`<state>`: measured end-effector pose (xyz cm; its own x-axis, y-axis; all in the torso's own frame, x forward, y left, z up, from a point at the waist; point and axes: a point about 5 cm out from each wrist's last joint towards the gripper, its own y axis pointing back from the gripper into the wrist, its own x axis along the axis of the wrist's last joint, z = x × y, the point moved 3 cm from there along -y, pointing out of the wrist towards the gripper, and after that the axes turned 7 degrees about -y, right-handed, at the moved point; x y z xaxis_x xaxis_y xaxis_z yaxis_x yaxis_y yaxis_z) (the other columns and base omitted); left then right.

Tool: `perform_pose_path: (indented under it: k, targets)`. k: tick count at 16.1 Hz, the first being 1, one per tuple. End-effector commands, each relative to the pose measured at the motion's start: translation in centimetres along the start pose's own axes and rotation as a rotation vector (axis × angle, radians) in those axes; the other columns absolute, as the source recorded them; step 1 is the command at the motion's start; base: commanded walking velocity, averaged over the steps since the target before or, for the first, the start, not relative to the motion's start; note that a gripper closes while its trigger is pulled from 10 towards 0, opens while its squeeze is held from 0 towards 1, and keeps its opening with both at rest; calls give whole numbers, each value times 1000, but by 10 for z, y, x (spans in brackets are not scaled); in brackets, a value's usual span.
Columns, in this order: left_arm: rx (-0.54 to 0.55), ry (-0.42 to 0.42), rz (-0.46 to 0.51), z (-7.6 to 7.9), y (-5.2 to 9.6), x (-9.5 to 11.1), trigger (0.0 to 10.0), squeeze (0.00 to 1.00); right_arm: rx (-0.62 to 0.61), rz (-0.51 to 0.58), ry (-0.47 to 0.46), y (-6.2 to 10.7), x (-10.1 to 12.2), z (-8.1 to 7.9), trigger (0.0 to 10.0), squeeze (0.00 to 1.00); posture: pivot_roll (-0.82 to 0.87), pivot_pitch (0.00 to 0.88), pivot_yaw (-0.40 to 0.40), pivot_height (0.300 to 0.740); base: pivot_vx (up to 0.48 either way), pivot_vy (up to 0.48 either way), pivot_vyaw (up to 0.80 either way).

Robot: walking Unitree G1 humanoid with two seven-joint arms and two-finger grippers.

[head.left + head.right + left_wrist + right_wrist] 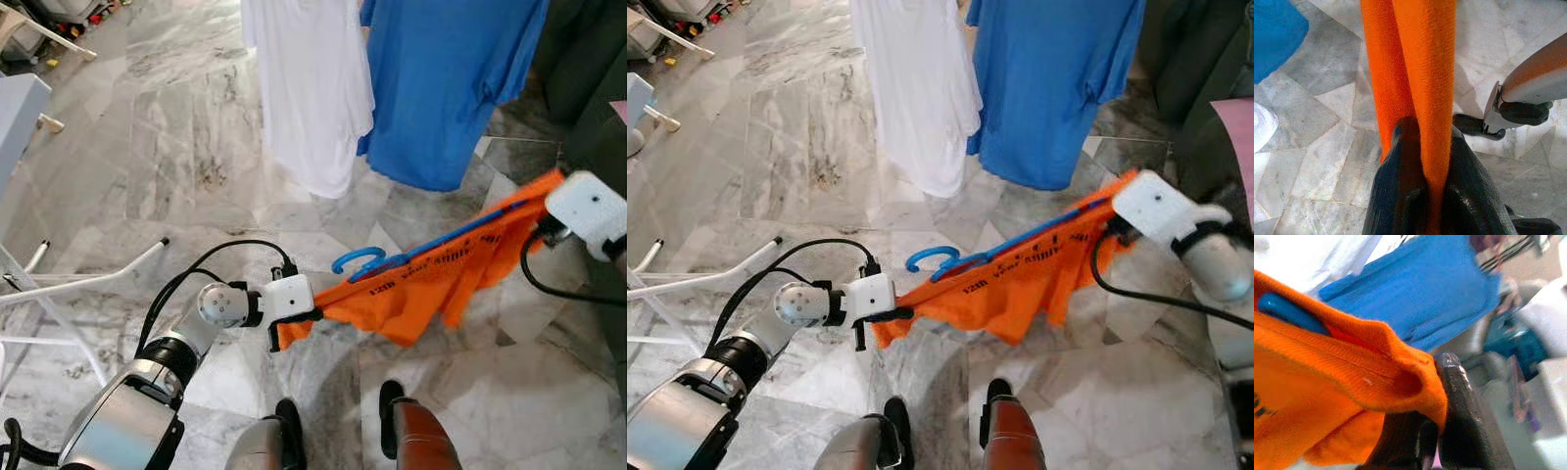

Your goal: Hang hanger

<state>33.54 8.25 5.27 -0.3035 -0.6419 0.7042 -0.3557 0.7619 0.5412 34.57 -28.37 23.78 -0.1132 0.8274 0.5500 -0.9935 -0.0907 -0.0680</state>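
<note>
While the orange shirt [431, 279] hangs stretched between both arms above the marble floor [176, 147], the step in hand looks like the carry — the garment is already on its blue hanger [377, 262] but not yet on any rail. At the far left stands a white drying rack [59, 284], its legs splayed on the floor. Next comes the left hand [294, 323], its black fingers [1400, 196] pinched shut on the lower end of the shirt, cloth pressed tight between them. Just beside that, the hanger's hook curls free out of the collar, touching nothing. Behind and above hang a white shirt [313, 78] and a blue shirt [451, 78], already up, their hems well clear of the orange one. Further right the hanger's bar runs up inside the fabric to the right hand [1122, 227], whose fingers [1459, 416] are clamped on the shirt's upper shoulder.

The rail itself lies above the frame, so its height cannot be judged. The next move probably calls for raising the whole span and turning the hook upward — with both hands gripping cloth rather than the hanger, steering that hook may be awkward.
</note>
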Motion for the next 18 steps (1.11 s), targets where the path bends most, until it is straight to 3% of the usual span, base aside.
perform_pose_path:
  k: [1,5,8,11,15,18]
  targets:
    - [-117,115,-227,40,23,-58,0,0,-210,78,76,2,25,49,0,0,-179,320,159,740,0,0,0]
    - [-123,111,-233,41,21,-58,0,0,-182,212,55,-11,67,38,0,0,-180,320,159,740,0,0,0]
    - [-125,107,-233,41,19,-56,0,0,-68,293,43,-19,91,3,0,0,-180,318,160,740,0,0,0]
    - [-121,105,-228,39,17,-54,0,0,-10,320,18,-19,98,-17,0,0,-178,316,159,740,0,0,0]
    - [-120,107,-221,40,13,-50,0,0,24,338,-72,-20,105,-31,0,0,-182,316,160,740,0,0,0]
    - [-109,108,-204,38,7,-45,0,0,72,321,-70,-22,106,-48,0,0,-180,309,157,740,0,0,0]
